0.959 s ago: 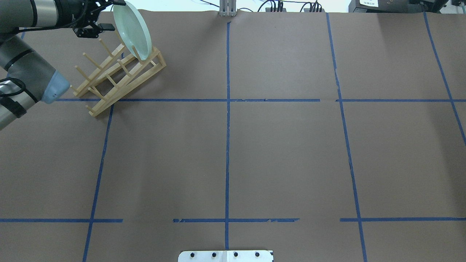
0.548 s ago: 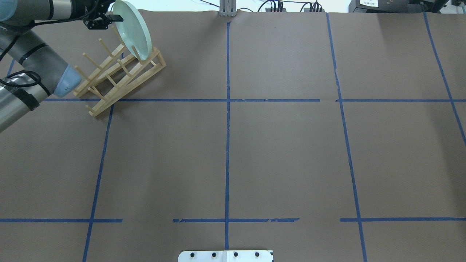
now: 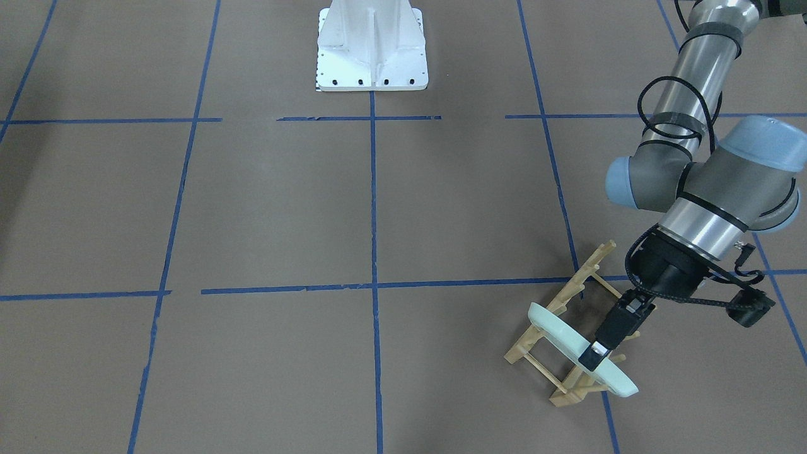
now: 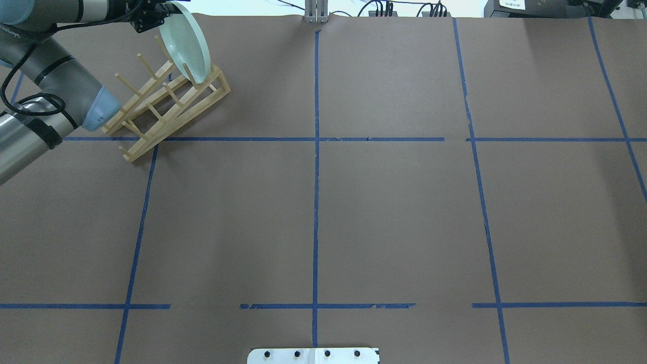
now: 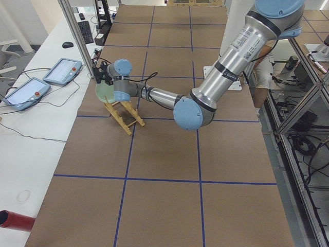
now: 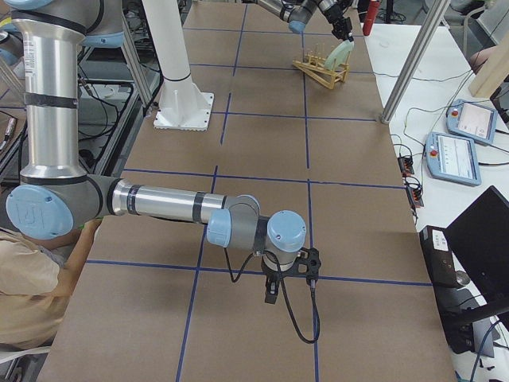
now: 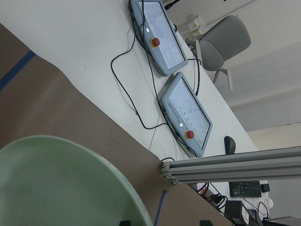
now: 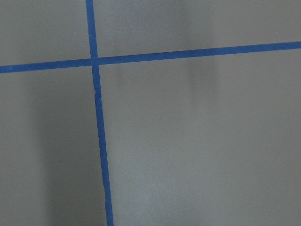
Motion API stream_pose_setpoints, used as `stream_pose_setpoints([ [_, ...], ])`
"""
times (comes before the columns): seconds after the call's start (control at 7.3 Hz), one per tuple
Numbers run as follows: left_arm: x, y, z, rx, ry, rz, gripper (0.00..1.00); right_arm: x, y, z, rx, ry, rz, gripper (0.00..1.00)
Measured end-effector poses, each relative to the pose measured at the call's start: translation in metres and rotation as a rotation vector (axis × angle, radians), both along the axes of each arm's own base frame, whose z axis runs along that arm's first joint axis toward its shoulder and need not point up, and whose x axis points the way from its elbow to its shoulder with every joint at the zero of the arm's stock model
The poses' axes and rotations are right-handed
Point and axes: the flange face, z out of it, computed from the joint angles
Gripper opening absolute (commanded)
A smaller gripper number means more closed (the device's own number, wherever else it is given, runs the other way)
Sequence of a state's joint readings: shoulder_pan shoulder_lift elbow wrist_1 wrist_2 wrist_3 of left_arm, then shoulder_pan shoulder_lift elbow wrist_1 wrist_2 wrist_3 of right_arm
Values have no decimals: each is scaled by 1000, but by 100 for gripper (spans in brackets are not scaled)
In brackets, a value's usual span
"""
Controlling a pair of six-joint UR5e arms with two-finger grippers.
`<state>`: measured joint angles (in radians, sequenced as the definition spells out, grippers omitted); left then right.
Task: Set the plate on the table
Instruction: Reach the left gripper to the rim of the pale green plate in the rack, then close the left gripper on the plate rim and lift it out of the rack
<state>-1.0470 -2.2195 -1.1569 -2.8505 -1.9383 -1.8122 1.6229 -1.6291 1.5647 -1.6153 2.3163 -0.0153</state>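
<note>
Count: one plate [image 4: 186, 45], one wooden rack [image 4: 167, 103], two grippers. The plate stands on edge in the rack on the table [image 4: 394, 212]. Its top rim sits between the parted fingers of the left gripper [image 3: 596, 358], unclamped, with the rest below them. Right gripper [image 6: 270, 291]: far from the plate, opening cannot be told.

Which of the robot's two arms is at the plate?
The left arm: left gripper straddles the rim of the plate; right gripper hangs far off, over the table.

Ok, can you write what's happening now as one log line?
left gripper: open around plate rim | plate: standing in rack | right gripper: over table, grip unclear
</note>
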Motion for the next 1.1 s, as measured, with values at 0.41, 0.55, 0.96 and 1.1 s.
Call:
stream_pose_setpoints([
  [0.41,-19,10,-33,41,15,-14,0,0,0,0,0,0,0,100],
  [0.55,-41,11,-51,70,29,-40,0,0,0,0,0,0,0,100],
  [0.96,-82,41,-128,102,50,-45,0,0,0,0,0,0,0,100],
  [1.1,-64,70,-160,26,15,18,0,0,0,0,0,0,0,100],
])
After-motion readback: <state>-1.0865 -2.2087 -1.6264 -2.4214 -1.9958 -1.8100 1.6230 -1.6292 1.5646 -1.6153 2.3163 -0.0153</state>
